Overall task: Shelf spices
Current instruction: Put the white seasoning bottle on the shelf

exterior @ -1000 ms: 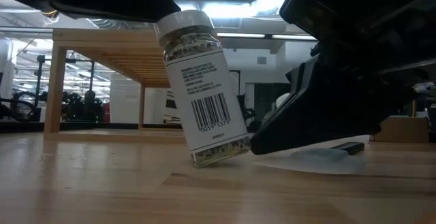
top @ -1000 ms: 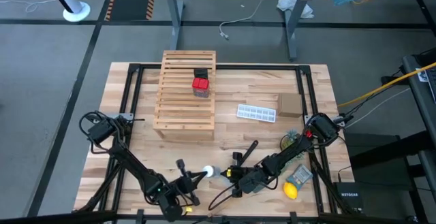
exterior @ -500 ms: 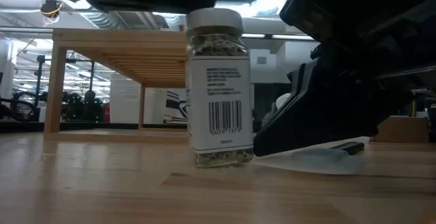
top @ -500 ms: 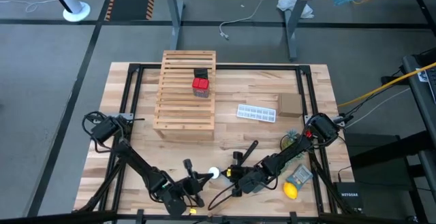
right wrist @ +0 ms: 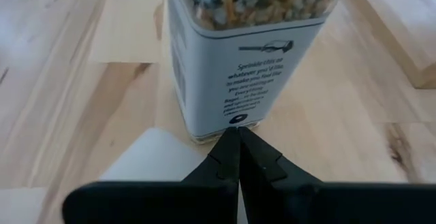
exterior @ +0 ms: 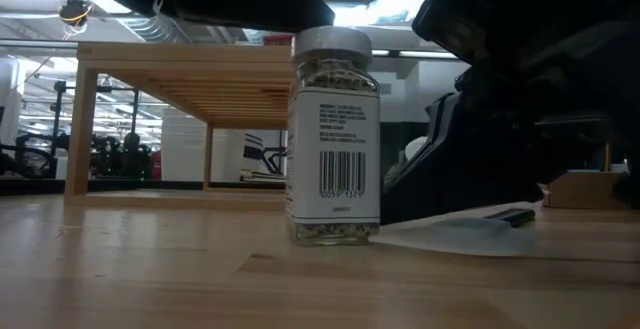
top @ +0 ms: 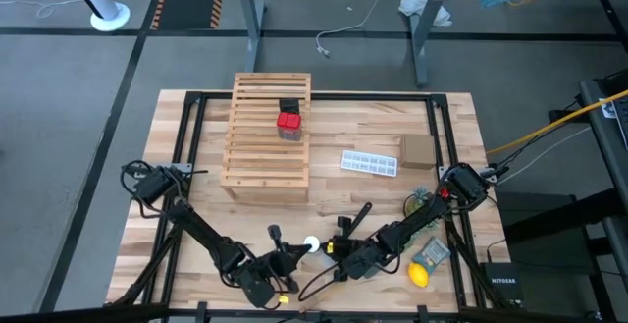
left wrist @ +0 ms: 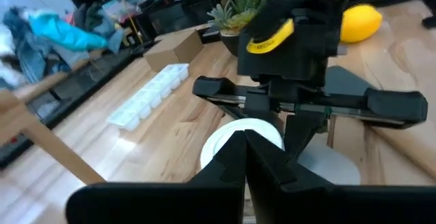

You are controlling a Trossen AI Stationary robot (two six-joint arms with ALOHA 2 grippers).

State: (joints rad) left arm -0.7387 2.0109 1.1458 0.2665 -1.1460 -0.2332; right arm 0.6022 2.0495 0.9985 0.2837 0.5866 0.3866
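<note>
Wood table (top: 451,146) on grey floor, clear jar (exterior: 333,139) upright near front edge between left gripper (top: 282,260) and right gripper (top: 336,249), both fingers pinched closed holding nothing, low view alone shows barcode, red spice (top: 287,121) on shelf (top: 255,136).

**Readable Text: Words Beyond a Barcode**

The clear spice jar (exterior: 333,137) carries a white label with a barcode; its digits and the small print above are too fine to read. In the right wrist view the label (right wrist: 246,81) shows readable lines, such as "Sprinkle this on".
</note>
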